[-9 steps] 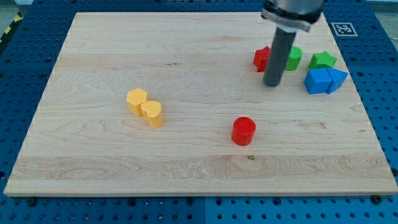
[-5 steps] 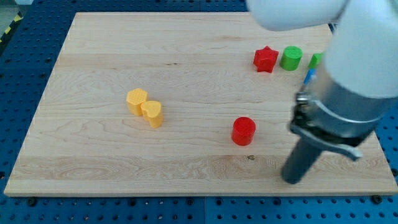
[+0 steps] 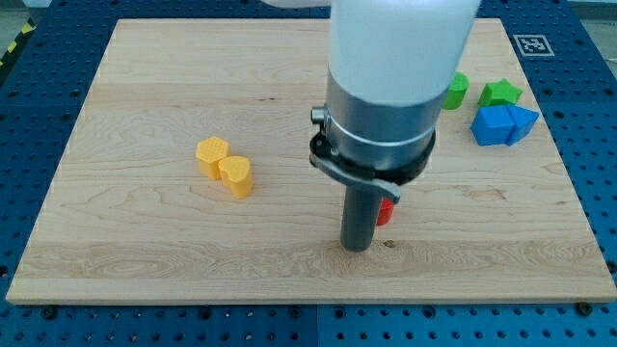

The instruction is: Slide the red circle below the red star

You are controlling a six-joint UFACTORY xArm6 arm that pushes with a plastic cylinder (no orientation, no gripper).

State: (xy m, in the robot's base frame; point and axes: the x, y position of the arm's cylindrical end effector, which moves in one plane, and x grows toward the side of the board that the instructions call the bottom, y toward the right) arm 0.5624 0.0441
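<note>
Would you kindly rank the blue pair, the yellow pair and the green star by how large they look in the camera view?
1. Blue pair and yellow pair: they look alike in extent, so I won't rank them.
2. Green star: clearly smallest, though it sits farther up the view, which may shrink it slightly.

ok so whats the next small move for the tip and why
Probably a short push toward the view's top right. My tip sits at the red circle's lower-left edge, mostly hiding it. The red star is hidden behind the arm, presumably left of the green circle.
</note>
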